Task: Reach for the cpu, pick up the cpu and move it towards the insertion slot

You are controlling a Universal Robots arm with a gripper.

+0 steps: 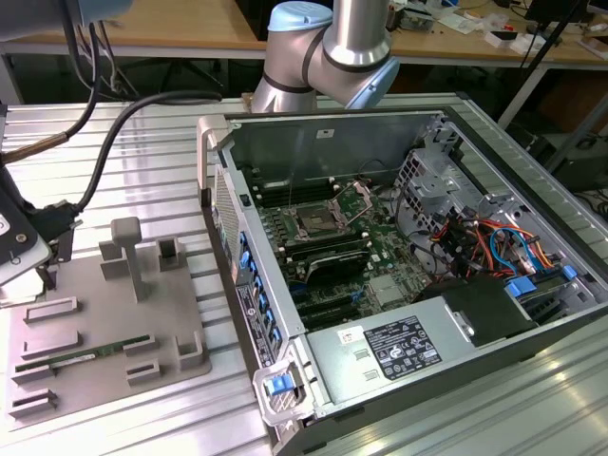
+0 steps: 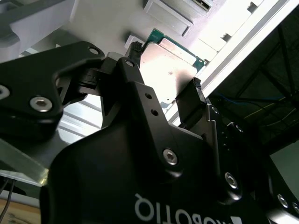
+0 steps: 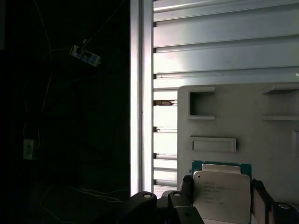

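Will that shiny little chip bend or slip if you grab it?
The cpu looks like a flat plate with a metal face, so it is probably stiff, not bendy. Its smooth, shiny face may be slippery. It is thin and flat, so it likely won't roll.

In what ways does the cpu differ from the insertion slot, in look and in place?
The cpu has a pale silvery face with a green rim; the slot is dark inside a shiny metal frame. The cpu is at the gripper, over the gray tray outside the case; the slot sits on the motherboard inside the case. Both are square.
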